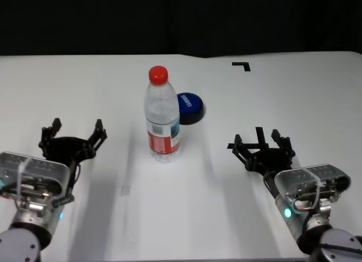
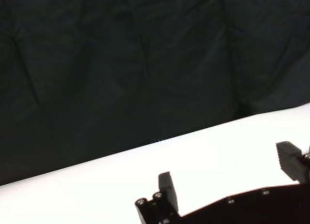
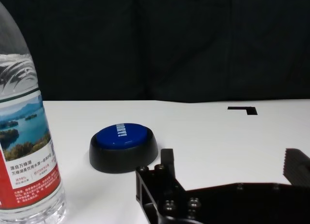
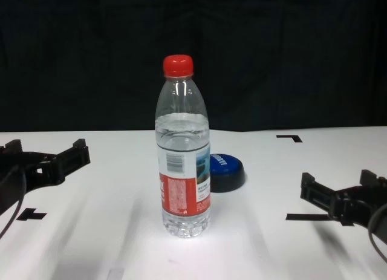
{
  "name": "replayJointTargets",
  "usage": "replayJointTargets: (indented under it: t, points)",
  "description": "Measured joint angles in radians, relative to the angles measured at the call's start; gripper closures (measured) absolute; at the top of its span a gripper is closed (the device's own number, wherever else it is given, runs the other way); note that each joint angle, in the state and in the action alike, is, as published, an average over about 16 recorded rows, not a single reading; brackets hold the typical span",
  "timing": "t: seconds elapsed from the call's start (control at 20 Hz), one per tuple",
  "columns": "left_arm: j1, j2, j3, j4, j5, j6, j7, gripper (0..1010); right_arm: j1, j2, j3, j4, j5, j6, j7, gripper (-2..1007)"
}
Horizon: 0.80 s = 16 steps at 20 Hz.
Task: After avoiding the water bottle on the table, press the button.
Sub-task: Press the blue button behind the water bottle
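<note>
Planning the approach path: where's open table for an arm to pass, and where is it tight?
Free: bare table between the right gripper and the button, out to the black corner mark. Also free: the stretch between the left gripper and the water bottle. Tight: the bottle stands just in front-left of the button, blocking a central or left approach.

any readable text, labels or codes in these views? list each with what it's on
Nothing reads clearly enough to quote.
button: white lettering on the blue top, too blurred to read.
water bottle: barcode on the label, digits too small to read.
water bottle label, right wrist view: rows of small print, apparently Chinese, too small to read.
</note>
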<state>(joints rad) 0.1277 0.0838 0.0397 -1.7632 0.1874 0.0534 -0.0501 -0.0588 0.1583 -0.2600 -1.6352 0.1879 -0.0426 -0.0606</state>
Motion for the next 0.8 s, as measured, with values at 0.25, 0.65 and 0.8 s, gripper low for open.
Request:
replayJointTargets:
  t: [0.25,0.65,0.8]
  points:
    - [-0.002,-0.001,0.0,0.001,0.001,0.002,0.001,7,0.0,0.0,0.0,0.0,0.0,0.0,0.0,2]
    - [-0.002,0.0,0.001,0.002,0.001,0.002,0.001,7,0.0,0.0,0.0,0.0,0.0,0.0,0.0,2]
    - [-0.002,0.0,0.001,0.003,0.0,0.002,0.001,7,0.0,0.0,0.0,0.0,0.0,0.0,0.0,2]
